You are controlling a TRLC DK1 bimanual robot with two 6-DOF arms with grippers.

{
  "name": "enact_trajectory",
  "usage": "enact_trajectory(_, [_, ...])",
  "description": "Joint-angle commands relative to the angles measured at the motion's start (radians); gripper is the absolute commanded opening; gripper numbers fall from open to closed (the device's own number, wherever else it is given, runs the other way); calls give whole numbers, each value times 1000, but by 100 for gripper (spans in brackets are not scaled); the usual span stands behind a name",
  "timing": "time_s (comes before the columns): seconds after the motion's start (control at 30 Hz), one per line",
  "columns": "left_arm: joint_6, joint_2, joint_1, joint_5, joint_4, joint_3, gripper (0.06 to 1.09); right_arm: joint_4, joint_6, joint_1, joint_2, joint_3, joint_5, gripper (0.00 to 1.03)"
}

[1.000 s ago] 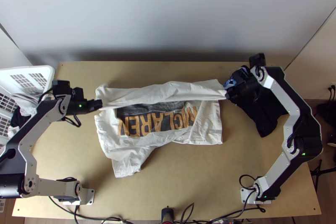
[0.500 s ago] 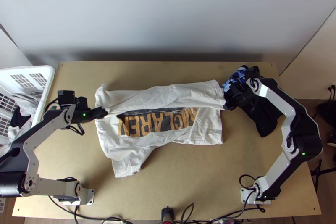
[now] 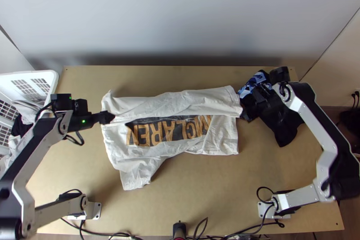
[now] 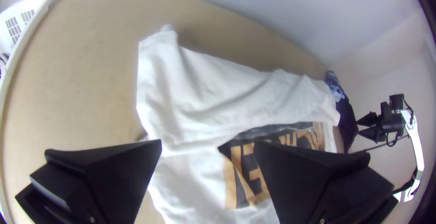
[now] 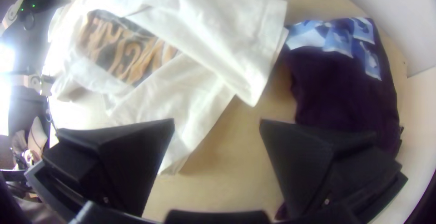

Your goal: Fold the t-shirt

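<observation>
My left gripper (image 3: 107, 117) is over the left edge of the white t-shirt (image 3: 175, 100), by the end of its folded strip. In the left wrist view this left gripper (image 4: 207, 149) stands open above the t-shirt (image 4: 200, 92). The shirt lies with its far part folded over toward the near side, partly over the dark print with orange letters; a lower left part sticks out toward the near edge. My right gripper (image 3: 246, 115) is at the strip's right end; in the right wrist view the right gripper (image 5: 217, 126) is open, the shirt's corner (image 5: 250, 92) lying loose beyond it.
Beside the shirt on the right lies a dark garment with a blue and white patterned part (image 3: 280, 125). A white basket (image 3: 53, 88) holding clothes stands at the left edge. Cables (image 3: 202, 233) run along the near edge.
The shirt's folded strip came down slightly toward the near side and was let go at both ends. Both grippers first moved nearer, then the left drew back leftward and the right shifted slightly.
</observation>
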Motion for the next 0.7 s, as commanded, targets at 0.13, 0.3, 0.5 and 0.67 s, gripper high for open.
enact_trajectory(0.13, [239,-323,-10,0,-476,-48,104,-281,27,42,-171,-217,9,88])
enact_trajectory(0.3, [190,-470,-60,-2,-475,-177,104,-218,19,48,-233,-391,9,88])
enact_trajectory(0.5, [166,-455,-59,-2,-465,-180,104,-161,33,96,-268,-484,6,88])
enact_trajectory(0.67, [152,-321,-65,-2,-458,-183,104,-160,51,131,-268,-506,0,88])
